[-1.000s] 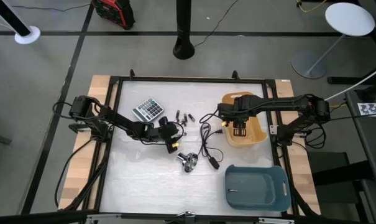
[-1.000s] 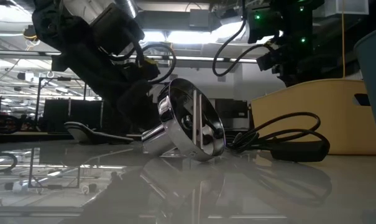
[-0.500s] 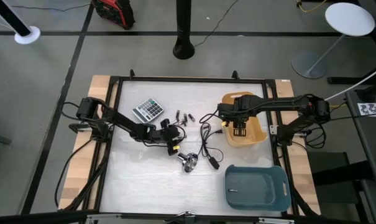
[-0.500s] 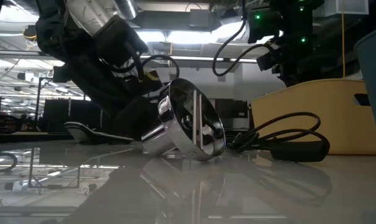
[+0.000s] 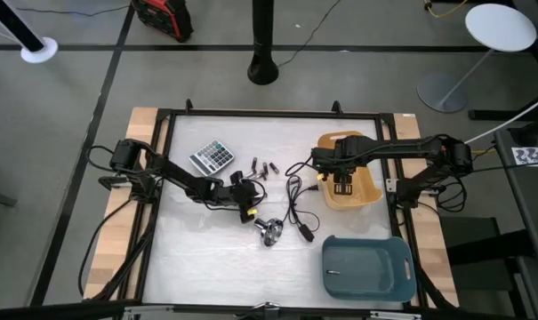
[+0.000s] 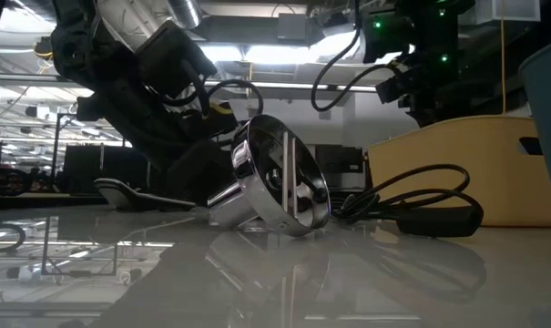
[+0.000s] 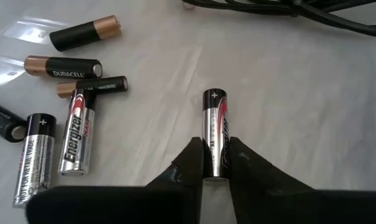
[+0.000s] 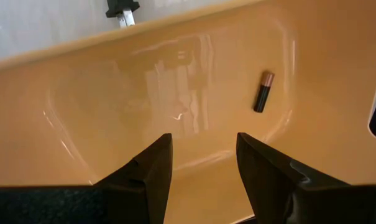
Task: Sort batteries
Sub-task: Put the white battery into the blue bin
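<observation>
A silver-and-red battery lies on the white table, and my left gripper is shut on its near end. In the high view this gripper is left of the table's middle. Several more batteries, copper-topped black ones and silver ones, lie flat beside it. My right gripper hangs open over the yellow bin, touching nothing. One copper-topped battery lies on the bin's floor. My left gripper pinches the silver battery's two long sides at its flat near end between its two fingers. The fingers come slanting down from the table's left and lie along the battery. The battery lies on the table, its plus end pointing away from the gripper.
A calculator lies at the far left. A shiny metal knob and a black coiled cable lie near the middle. A blue bin at the near right holds one small battery.
My left gripper has sunk a little toward the table, early in the last second, and has kept still since. My right gripper has not moved.
</observation>
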### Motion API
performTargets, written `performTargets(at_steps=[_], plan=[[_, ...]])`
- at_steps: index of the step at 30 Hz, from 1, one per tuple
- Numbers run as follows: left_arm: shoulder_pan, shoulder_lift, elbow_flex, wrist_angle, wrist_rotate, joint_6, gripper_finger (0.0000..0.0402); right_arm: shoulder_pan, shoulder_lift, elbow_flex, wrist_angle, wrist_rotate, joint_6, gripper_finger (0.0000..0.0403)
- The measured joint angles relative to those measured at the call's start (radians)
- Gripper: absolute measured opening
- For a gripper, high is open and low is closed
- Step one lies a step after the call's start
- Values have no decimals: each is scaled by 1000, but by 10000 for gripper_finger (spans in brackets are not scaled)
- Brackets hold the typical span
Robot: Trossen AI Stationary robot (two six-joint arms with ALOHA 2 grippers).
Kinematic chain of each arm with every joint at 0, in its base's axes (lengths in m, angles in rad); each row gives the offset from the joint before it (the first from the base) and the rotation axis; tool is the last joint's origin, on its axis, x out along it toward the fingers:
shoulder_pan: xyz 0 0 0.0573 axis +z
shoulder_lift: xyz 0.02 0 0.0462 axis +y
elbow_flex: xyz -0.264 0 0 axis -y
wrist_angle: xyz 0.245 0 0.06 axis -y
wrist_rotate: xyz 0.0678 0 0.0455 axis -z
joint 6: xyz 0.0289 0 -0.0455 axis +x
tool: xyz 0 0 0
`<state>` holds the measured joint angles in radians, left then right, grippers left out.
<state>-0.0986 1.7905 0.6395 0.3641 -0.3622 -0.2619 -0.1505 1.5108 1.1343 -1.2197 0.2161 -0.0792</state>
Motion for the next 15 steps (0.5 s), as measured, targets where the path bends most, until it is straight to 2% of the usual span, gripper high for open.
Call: performTargets(at_steps=[10,15], plan=[[2,-1,-5,58,-3,-16,52,0,0,0,-4,0,-3,177],[5,-14,-5,82,-9,0,44,0,0,1,-23,0,-4,177]])
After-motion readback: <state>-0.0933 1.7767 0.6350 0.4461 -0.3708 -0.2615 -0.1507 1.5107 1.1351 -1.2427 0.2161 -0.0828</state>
